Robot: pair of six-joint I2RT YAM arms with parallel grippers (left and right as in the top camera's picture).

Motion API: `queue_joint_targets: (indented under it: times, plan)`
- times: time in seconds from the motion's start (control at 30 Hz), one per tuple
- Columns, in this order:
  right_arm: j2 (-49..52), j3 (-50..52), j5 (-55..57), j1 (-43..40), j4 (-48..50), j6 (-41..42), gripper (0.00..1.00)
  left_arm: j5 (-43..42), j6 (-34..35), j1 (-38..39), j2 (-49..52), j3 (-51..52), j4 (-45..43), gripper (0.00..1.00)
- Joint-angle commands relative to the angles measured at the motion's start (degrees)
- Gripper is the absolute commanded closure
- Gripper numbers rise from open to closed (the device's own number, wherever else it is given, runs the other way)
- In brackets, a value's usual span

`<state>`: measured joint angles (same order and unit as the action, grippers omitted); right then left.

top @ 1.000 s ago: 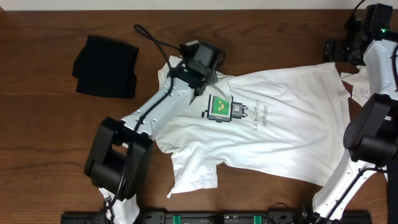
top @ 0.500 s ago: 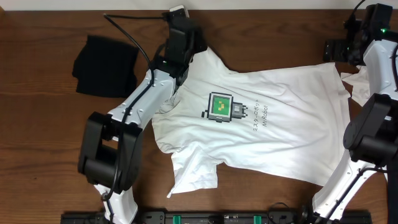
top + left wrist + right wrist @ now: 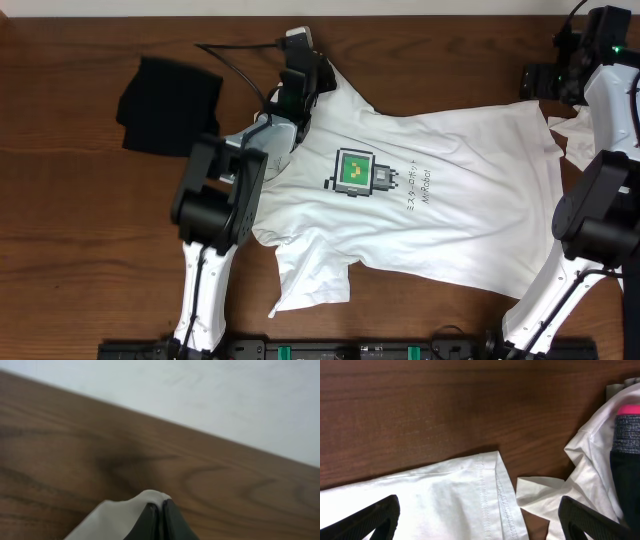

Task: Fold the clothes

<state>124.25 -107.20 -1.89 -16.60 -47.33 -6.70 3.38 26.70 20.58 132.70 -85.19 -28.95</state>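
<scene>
Overhead, the white T-shirt [image 3: 450,200] lay print-up across the middle of the counter [image 3: 80,260]. Its long axis ran left to right in the frame, with the sleeves and collar end at the left and the hem at the right. The left pincer [image 3: 300,60] sat at the upper-left sleeve, and its wrist view showed the fingers [image 3: 150,521] pressed together on a small peak of white cloth, bare wood beyond. From that grip the whole body of the shirt stretched away toward the lower right, so I judged any fold would have to carry the sleeve inward, across the long axis. The right pincer [image 3: 479,520] stood spread wide and held nothing. It was above the hem's upper-right corner, making that arm the nearer one for the hem end. A second white garment [image 3: 590,460] lay just beside that corner, and a black garment [image 3: 170,105] lay well apart at the upper left.
</scene>
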Motion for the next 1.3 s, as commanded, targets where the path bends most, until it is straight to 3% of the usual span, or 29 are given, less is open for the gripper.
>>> queue_joint_targets:
  times: [0.0,0.37,0.77,0.83,0.93,1.07,1.2,1.27]
  plan:
    - [-0.59,-0.68,0.0,-0.26,-0.04,0.0,0.01,0.17,-1.18,-0.79,2.99,-6.56,-0.66,0.94]
    - [-0.59,-0.68,-0.02,-0.26,-0.04,0.0,0.01,0.02,-1.2,-0.81,5.14,-21.81,4.83,0.93]
    - [-0.59,-0.68,0.0,-0.26,-0.04,0.0,0.01,0.0,-1.22,-0.9,8.55,-22.58,5.14,0.79]
    - [-0.59,-0.68,-0.02,-0.26,-0.04,0.0,0.01,0.0,-3.67,-0.98,8.74,-22.62,6.91,0.78]
    - [-0.59,-0.68,0.0,-0.26,-0.04,0.0,0.01,-0.9,-9.55,-0.96,7.06,-24.72,14.95,0.78]
    - [-0.59,-0.68,0.0,-0.26,-0.04,0.0,0.01,-6.56,-14.43,-0.79,4.92,-32.79,37.53,0.78]
    - [-0.59,-0.68,0.0,-0.26,-0.04,0.0,0.01,-8.37,-15.13,-0.79,4.87,-41.03,54.86,0.79]
    - [-0.59,-0.68,0.0,-0.26,-0.04,0.0,0.01,-8.52,-15.69,-0.74,4.87,-42.53,59.25,0.79]
